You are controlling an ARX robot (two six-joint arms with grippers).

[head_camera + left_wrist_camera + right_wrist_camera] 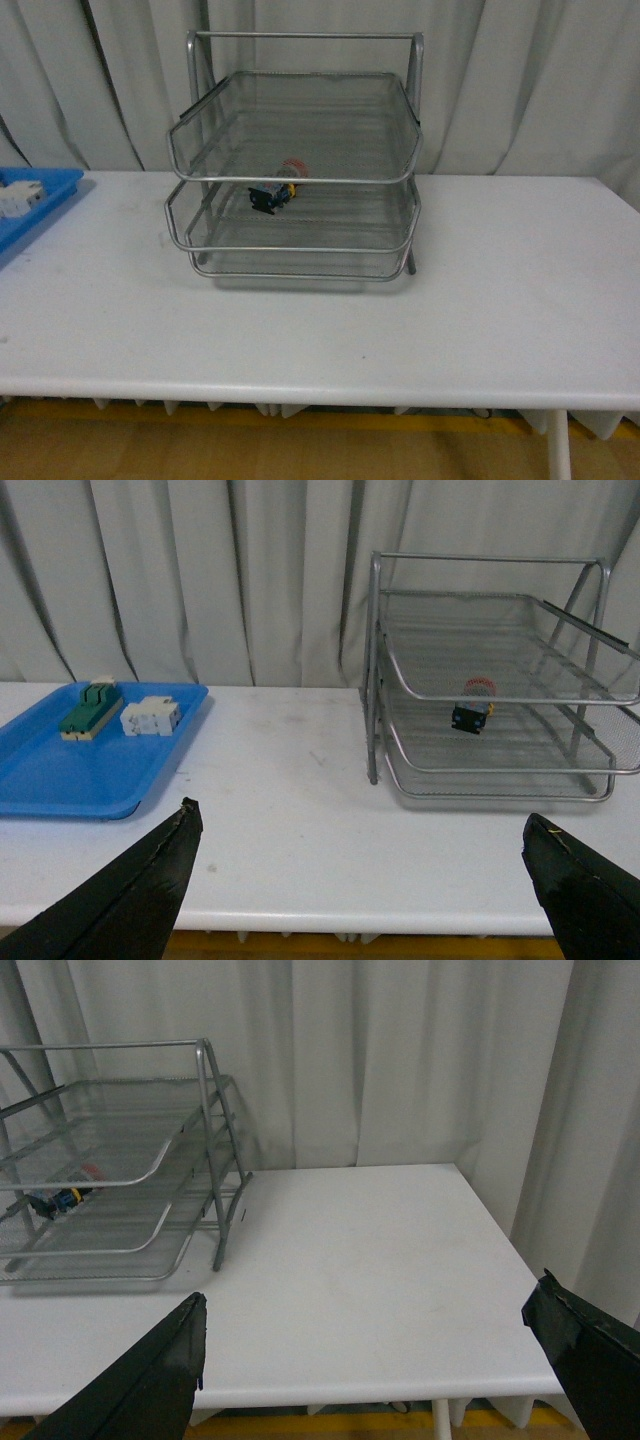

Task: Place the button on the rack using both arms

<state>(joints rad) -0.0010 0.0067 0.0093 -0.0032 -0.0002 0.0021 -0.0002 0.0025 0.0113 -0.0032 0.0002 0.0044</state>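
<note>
Left gripper (pixel 360 880) spread wide, black fingers (pixel 150 880) far apart at the edges of its wrist view, holding nothing, touching nothing, held back in front of the white table's near edge. Right gripper (pixel 370 1360) likewise splayed and empty, in front of the table's bare right end. Neither arm visible from the front camera. Button (pixel 273 193) lying on its side on the middle tier of the rack (pixel 300 160), red cap toward the curtain, black-and-blue body toward the front lip, near the tier's centre. Rack standing at the back of the table, close to the white curtain (pixel 520 80). Blue tray (pixel 90 770) well off to the rack's left, carrying a green-and-beige switch (pixel 90 708) and a white blocky part (pixel 150 718) side by side.
</note>
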